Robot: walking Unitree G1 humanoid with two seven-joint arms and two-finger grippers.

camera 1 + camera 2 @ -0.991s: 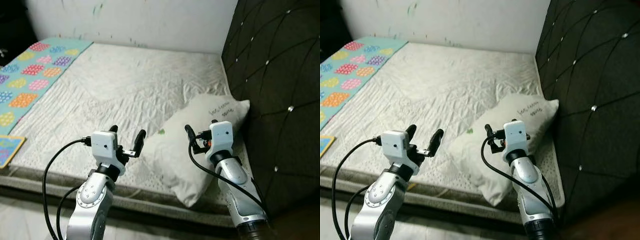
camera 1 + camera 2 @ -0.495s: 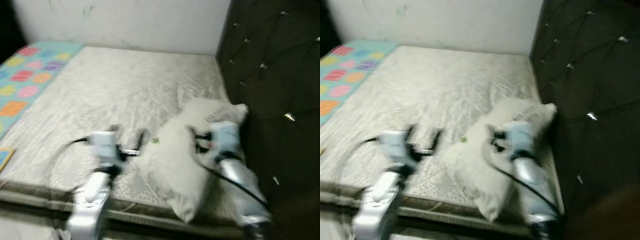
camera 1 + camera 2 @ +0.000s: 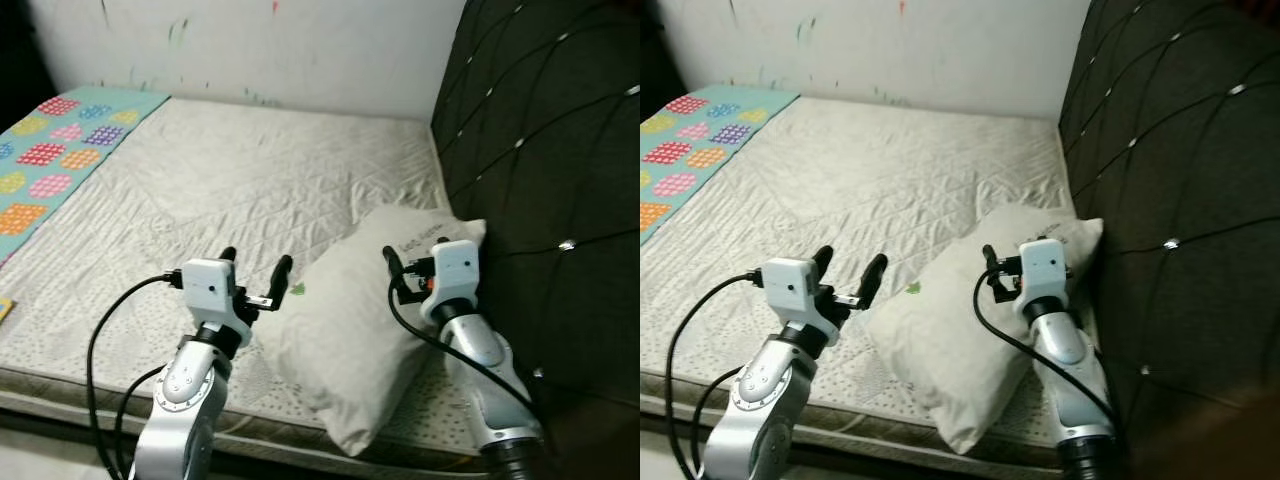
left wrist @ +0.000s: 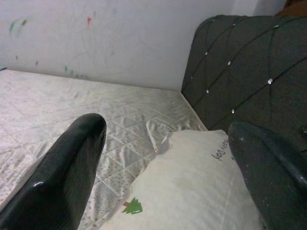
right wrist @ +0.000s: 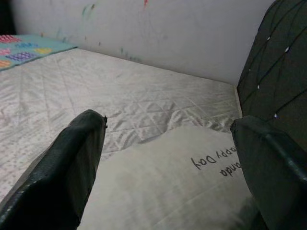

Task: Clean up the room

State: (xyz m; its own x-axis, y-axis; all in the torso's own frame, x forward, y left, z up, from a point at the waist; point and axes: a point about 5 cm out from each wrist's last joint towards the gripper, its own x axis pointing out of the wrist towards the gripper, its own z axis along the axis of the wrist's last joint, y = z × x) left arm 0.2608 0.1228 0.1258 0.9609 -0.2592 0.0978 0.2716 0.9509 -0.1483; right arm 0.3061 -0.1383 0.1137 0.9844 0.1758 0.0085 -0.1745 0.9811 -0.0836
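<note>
Pillow (image 3: 360, 330) lies askew on the mattress (image 3: 200, 190) at its near right by the headboard (image 3: 540, 150), now closer as the robot has stepped in, with left gripper (image 3: 253, 277) and right gripper (image 3: 408, 268) both spread, holding nothing, ready to straighten it.

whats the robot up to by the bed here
The robot stands at the side of a bed, both arms raised over a white pillow that lies on the mattress by the dark tufted headboard. The left tool hovers open near the pillow's edge, and the right tool is open just above the pillow. Neither holds anything yet. A colourful patterned blanket lies at the left end of the bed.
</note>
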